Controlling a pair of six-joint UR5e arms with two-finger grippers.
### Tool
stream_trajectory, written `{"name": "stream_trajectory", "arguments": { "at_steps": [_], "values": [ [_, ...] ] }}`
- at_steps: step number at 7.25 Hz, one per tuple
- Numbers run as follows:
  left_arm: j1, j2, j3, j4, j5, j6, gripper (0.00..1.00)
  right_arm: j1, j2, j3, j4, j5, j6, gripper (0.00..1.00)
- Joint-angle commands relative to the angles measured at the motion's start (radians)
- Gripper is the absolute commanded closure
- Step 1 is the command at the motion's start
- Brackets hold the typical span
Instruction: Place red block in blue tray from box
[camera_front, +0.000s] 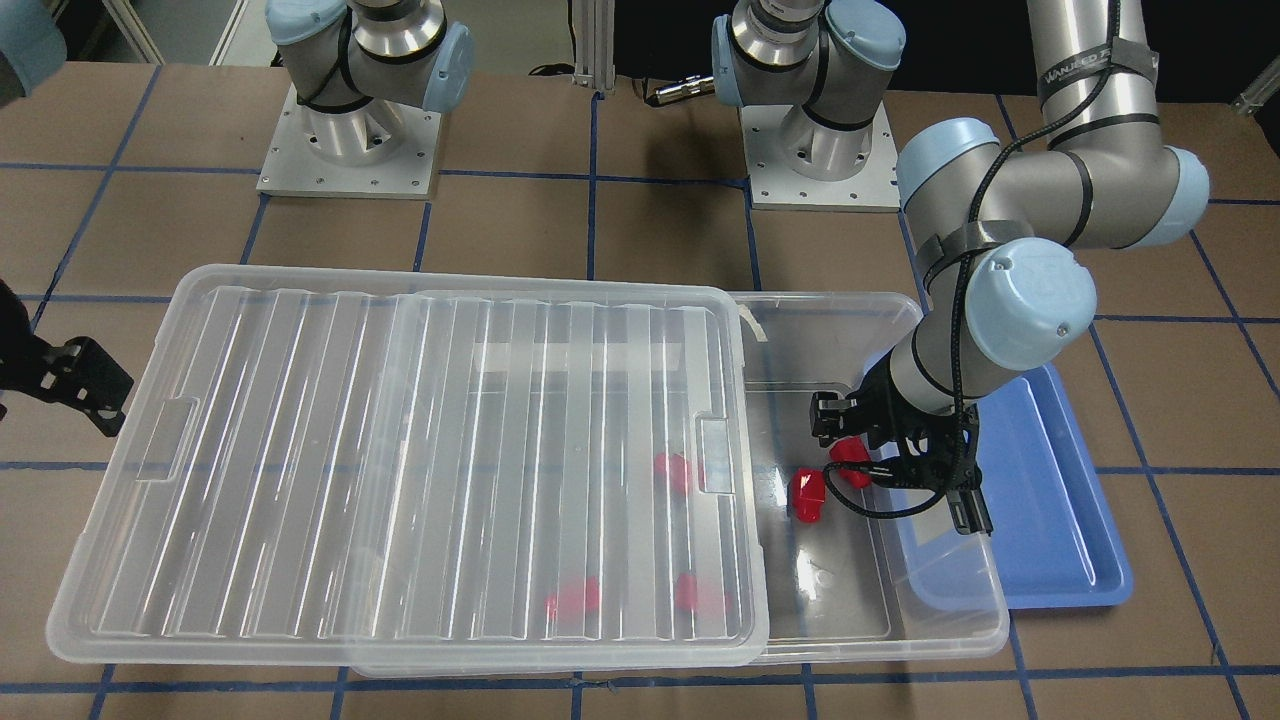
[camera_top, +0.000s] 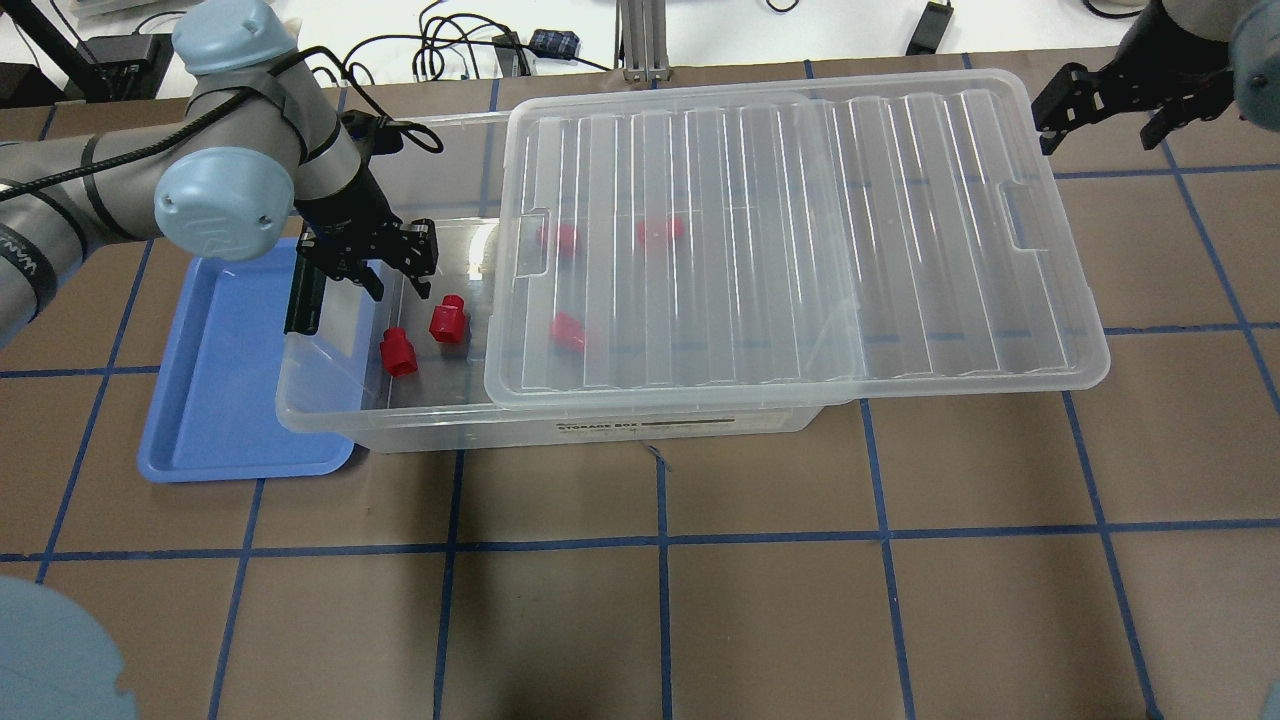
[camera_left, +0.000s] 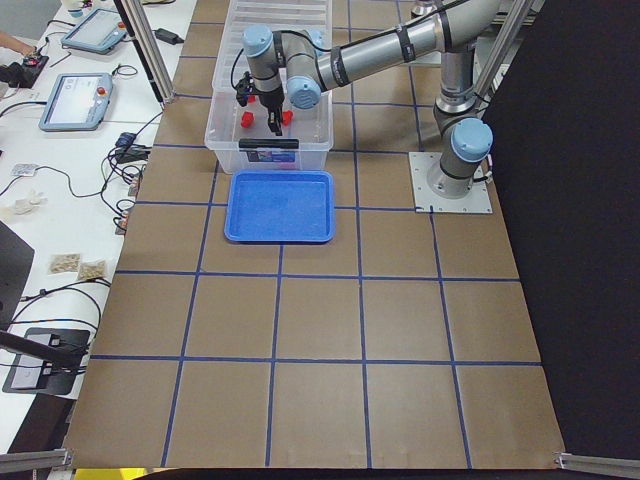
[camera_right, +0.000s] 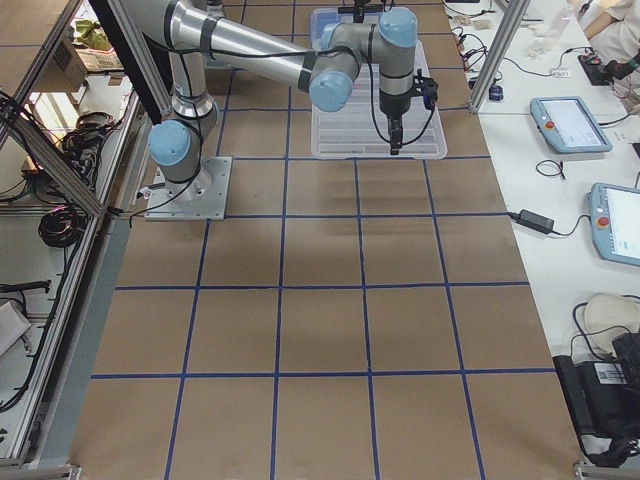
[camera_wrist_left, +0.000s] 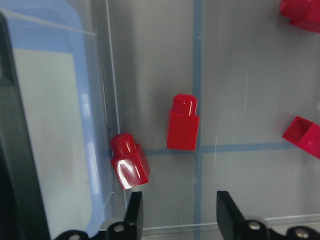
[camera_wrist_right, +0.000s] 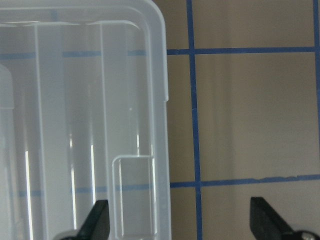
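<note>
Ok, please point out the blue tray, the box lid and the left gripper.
blue tray (camera_top: 225, 385), overhead view, bare floor.
box lid (camera_top: 800, 230), overhead view, ribbed top.
left gripper (camera_wrist_left: 178, 214), left wrist view, midway between fingertips.

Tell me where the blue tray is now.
In the overhead view the blue tray lies at the left, alongside the uncovered end of the clear storage box.

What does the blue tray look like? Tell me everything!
The blue tray is a shallow, light-blue rectangle that looks like plastic, with rounded corners and a raised rim. It lies flat on the brown table, right beside the open end of the clear box. Nothing is inside it.
</note>
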Motion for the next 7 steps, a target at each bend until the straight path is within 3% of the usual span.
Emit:
{"name": "stream_trajectory", "arguments": {
  "at_steps": [1,3,5,7],
  "values": [
    [0.000,-0.035,-0.039,0.079,-0.002,-0.004,0.45,0.028,-0.114,-0.050,0.198,-0.001,0.011,0.00],
    [0.000,-0.051,-0.068,0.123,-0.004,-0.004,0.45,0.077,-0.157,-0.052,0.245,0.002,0.104,0.00],
    [-0.003,-0.069,-0.067,0.144,-0.007,-0.004,0.45,0.265,-0.138,-0.061,0.236,-0.004,0.327,0.00],
    [-0.028,-0.098,-0.067,0.193,-0.007,-0.004,0.45,0.359,-0.125,-0.069,0.228,0.000,0.428,0.00]
  ]
}}
